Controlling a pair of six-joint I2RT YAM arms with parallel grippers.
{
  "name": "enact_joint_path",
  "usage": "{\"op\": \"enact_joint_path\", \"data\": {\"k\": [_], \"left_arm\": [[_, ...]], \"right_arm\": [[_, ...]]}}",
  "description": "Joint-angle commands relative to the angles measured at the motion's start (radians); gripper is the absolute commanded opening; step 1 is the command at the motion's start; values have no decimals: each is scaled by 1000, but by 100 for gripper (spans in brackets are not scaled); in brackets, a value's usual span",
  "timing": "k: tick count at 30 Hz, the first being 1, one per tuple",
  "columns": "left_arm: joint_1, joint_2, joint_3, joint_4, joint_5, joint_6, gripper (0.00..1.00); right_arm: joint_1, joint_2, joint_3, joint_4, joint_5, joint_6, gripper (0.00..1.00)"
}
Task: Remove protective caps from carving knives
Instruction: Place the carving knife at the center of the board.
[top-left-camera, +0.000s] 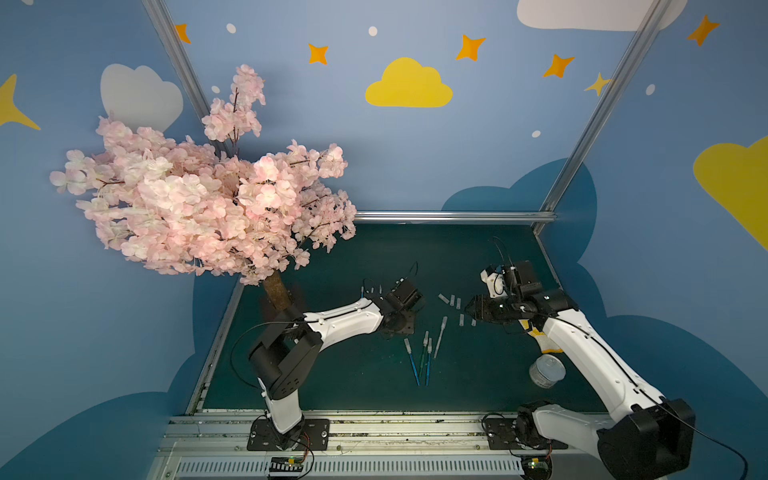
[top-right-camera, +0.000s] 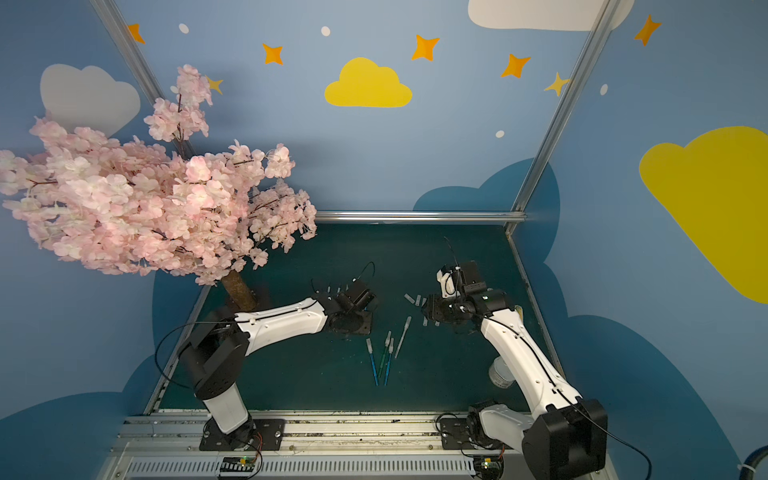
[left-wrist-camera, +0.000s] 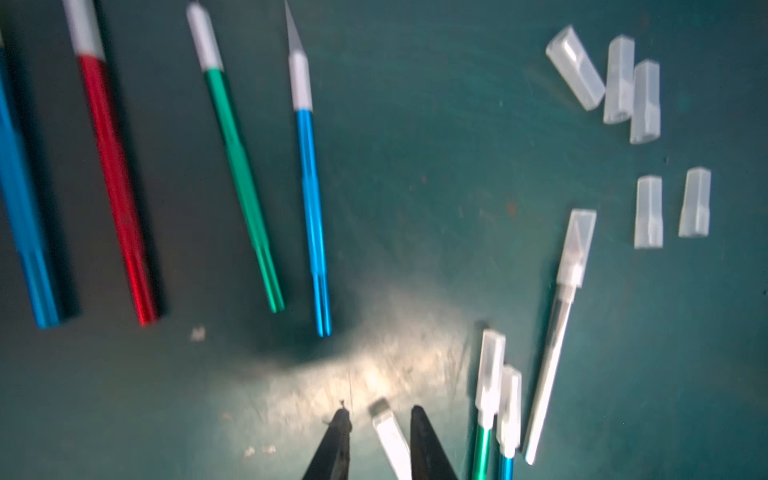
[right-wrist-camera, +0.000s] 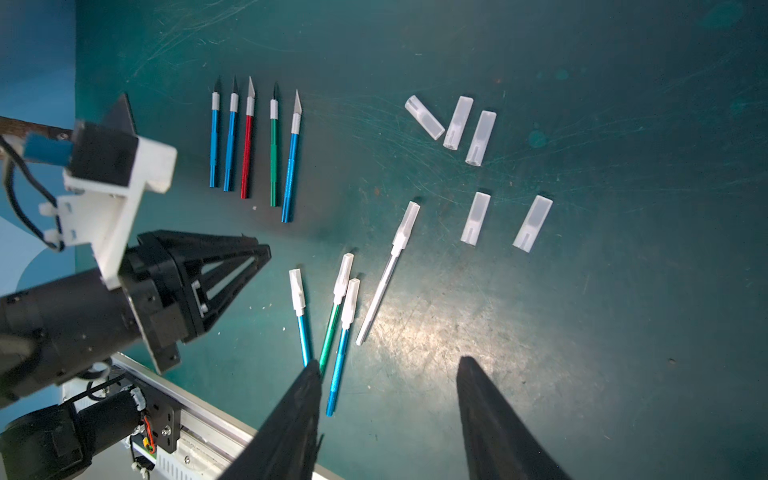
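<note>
Artificial tree of pink fabric blossom (top-left-camera: 187, 199) overhangs the far corner of the scratched dark green table mat (top-left-camera: 457, 257) on the left arm's side. The white, black-jointed left arm (top-left-camera: 340, 320) and right arm (top-left-camera: 582, 345) both reach in from the near rail.

The left gripper (left-wrist-camera: 380, 411) hangs over the mat with its black jaws a narrow gap apart. A capped blue-handled knife (right-wrist-camera: 300, 318) lying on the mat shows between them. Whether it touches a jaw cannot be told. The right gripper (right-wrist-camera: 389, 361) has its jaws spread wide with nothing between them.

Carving knives:
- Five bare-bladed ones (right-wrist-camera: 247, 141) with blue, red and green metal handles lie in a neat row near the left gripper.
- Three further capped ones (right-wrist-camera: 351, 299) fan out mid-mat.

Protective caps: five loose translucent whitish plastic sleeves (right-wrist-camera: 476, 218) lie as a trio and a pair near the right gripper, apart from the knives.
</note>
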Motion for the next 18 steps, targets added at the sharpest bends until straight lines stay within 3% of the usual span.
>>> {"op": "enact_joint_path", "data": {"k": [1, 18], "left_arm": [[-36, -40, -29, -30, -30, -69, 28], [-181, -51, -124, -26, -21, -231, 30]], "right_arm": [[11, -21, -1, -27, -19, -17, 54], [79, -42, -24, -41, -33, -20, 56]]}}
